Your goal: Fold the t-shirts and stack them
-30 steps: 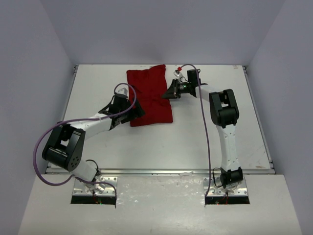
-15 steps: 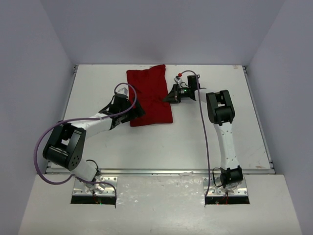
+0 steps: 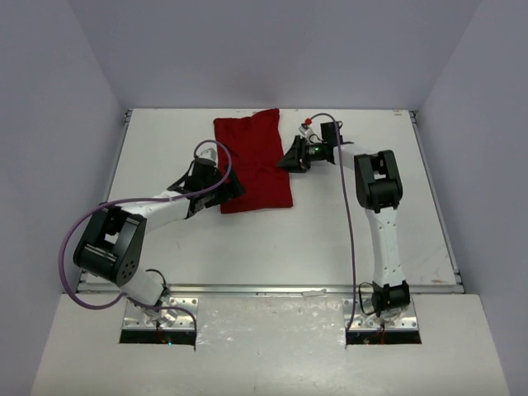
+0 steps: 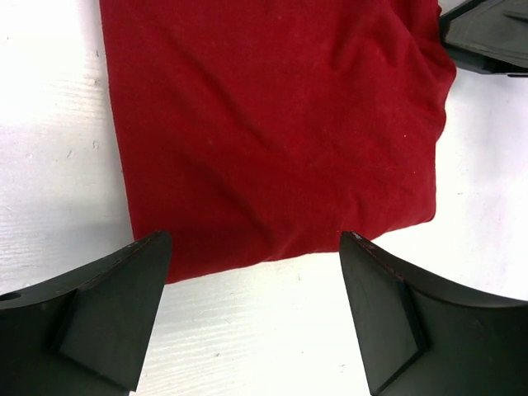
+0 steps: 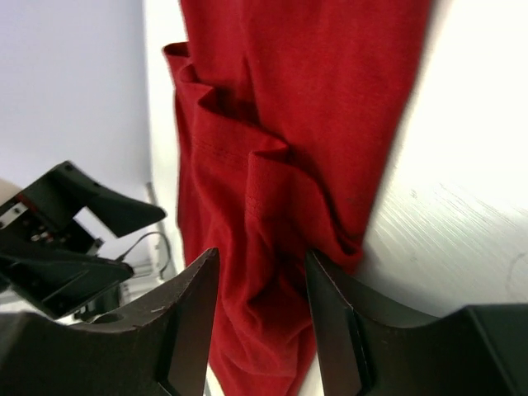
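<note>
The folded red shirt (image 3: 254,161) lies on the table (image 3: 346,231). The left gripper (image 4: 254,252), fingers wide and empty, sits at the shirt's near edge. The right gripper (image 5: 262,260), fingers partly apart, straddles the shirt's bunched right edge. Pulling away could snag that bunch and drag the fold open.

Top external: mounted high behind the arm bases, looking down; the whole table (image 3: 165,239) is taken in from afar.
Left wrist: pointed steeply down past the left gripper (image 4: 252,247); the t-shirt (image 4: 272,124) is seen close.
Right wrist: angled low along the cloth past the right gripper (image 5: 260,260); very close.
Shared: the t-shirt is covered by all three.
</note>
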Tool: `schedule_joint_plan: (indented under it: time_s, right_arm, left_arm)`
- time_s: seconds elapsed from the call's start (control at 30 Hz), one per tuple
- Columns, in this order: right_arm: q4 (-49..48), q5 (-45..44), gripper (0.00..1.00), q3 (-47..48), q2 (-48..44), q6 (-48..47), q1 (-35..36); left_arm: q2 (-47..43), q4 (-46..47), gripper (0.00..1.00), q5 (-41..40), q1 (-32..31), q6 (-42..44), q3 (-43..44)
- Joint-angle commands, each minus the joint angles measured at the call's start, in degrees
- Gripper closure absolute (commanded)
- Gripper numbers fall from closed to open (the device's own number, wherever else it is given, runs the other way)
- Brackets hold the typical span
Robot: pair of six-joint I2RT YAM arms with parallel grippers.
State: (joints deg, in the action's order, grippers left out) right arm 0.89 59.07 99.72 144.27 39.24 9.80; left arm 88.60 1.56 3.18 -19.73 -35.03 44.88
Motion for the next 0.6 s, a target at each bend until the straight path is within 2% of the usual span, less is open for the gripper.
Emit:
schedule_joint_plan:
  time_s: [0.0, 0.17, 0.27, 0.4, 0.43, 0.47, 0.53, 0.57]
  right_arm:
    - [8.67, -8.25, 0.52, 0.64, -4.07, -7.59, -0.93]
    - [10.63, -16.7, 0.53, -1.19, -11.0, -9.19, -0.93]
    - [7.83, -20.38, 0.62, -5.93, -14.62, -8.57, -0.4]
    - [6.33, -25.32, 0.65, -9.63, -19.28, -10.15, 2.14]
    - [5.71, -24.1, 0.72, -9.72, -19.37, -9.63, 2.15]
    - [4.84, -22.17, 0.86, -9.9, -19.2, -8.75, 2.5]
    - [2.98, -16.19, 0.99, -9.29, -17.71, -5.86, 3.29]
    - [2.46, -14.96, 0.99, -8.59, -17.27, -5.58, 4.08]
  left_arm:
    - [-2.46, 3.01, 0.19, -0.27, 0.57, 0.84, 0.03]
    - [-2.29, 2.83, 0.19, -2.39, 0.74, 0.75, 0.64]
    - [-1.06, 4.23, 0.19, -1.34, 0.65, 0.4, 1.26]
    - [0.26, 4.85, 0.2, -0.11, 0.57, -0.39, 1.96]
    - [0.52, 4.77, 0.21, -0.02, 0.57, -0.57, 1.96]
    - [0.87, 4.94, 0.21, -0.1, 0.57, -0.66, 1.88]
    - [1.4, 5.03, 0.21, -0.54, 0.57, -1.36, 1.44]
    - [1.84, 5.2, 0.21, -0.63, 0.57, -1.36, 1.44]
